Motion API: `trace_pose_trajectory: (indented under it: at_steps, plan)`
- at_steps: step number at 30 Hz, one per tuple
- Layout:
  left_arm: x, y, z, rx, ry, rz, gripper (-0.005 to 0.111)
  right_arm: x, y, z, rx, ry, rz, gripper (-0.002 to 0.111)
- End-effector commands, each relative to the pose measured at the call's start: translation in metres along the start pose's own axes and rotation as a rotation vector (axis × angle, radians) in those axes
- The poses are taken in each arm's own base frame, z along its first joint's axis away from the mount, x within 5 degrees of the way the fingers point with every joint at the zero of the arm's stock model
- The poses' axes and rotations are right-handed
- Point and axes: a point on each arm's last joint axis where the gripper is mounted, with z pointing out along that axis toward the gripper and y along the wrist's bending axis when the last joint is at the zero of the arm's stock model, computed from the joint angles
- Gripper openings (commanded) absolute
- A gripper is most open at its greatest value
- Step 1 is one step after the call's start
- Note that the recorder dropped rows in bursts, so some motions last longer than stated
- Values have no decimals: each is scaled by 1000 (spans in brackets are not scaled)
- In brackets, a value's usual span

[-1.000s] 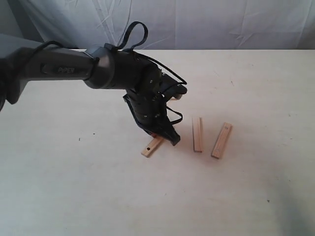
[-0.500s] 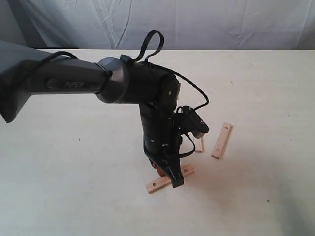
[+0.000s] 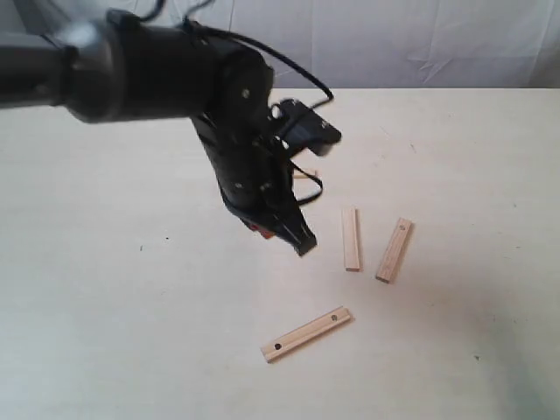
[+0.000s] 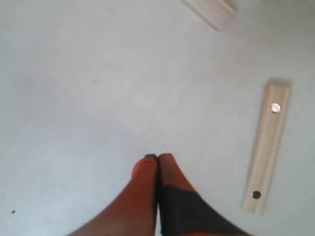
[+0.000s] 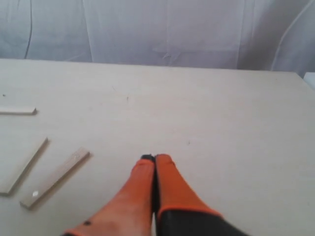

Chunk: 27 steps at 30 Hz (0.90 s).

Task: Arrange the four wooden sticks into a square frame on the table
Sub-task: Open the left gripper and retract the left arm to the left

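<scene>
Left arm (image 3: pixel 157 70) comes in from the left edge of the exterior view. Its forearm is roughly level and the wrist is bent steeply down. The left gripper (image 3: pixel 302 245) hangs above the surface (image 3: pixel 131 332), tip aimed down and slightly right. In the left wrist view its fingertips (image 4: pixel 147 164) are pressed together with nothing between them and bare surface underneath.

The right gripper (image 5: pixel 155 160) shows only in its own wrist view. Its orange fingers are pressed together and empty, held well above the surface and pointing toward the white curtain (image 5: pixel 172 29).

Sticks, all lying flat on the surface:
- **Two-dot stick** (image 3: pixel 306 333): nearest the camera, well apart from the left gripper. Its long axis is diagonal, lower left to upper right, with a dark dot near each end.
- **Middle stick** (image 3: pixel 351 238): right of the gripper tip, long axis running almost straight away from the camera.
- **Tilted stick** (image 3: pixel 395 249): just beside the middle stick on the right and not touching it. Its far end leans right, with one dot at that end.
- **Fourth stick** (image 3: pixel 304 173): mostly hidden behind the arm, only a short end showing.

The three sticks in clear view lie separate, none overlapping.
</scene>
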Motion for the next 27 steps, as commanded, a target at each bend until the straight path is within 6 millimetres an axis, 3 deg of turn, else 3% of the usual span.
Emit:
trace_pose_trajectory:
  at_steps: [1,4,7,12,14,16,19,20,27]
  plan:
    - [6,30,-39,6,-99,-156,0,-17,-1,-2,18,-199,-1,-1]
    - [17,43,-57,-11,-157,-224,0,-30,-2,-5,28,-339,-2,-1]
    - [48,51,-83,-46,-267,-303,0,-40,-3,-10,37,-463,-2,-1]
    - [103,62,-119,-98,-406,-426,0,-40,-3,-10,37,-470,-2,-1]
    - [135,68,-136,-143,-449,-492,0,-43,-3,-11,39,-500,-2,-1]
    - [159,70,-142,-177,-472,-546,0,-42,-4,-11,33,-494,66,-1]
    - [186,70,-149,-225,-511,-598,0,-48,-3,-10,7,-374,121,-1]
    - [195,69,-151,-232,-533,-611,0,-59,-1,-10,-3,-302,120,-1]
    - [201,64,-145,-48,-631,-593,0,-109,2,10,-46,-73,198,-1]
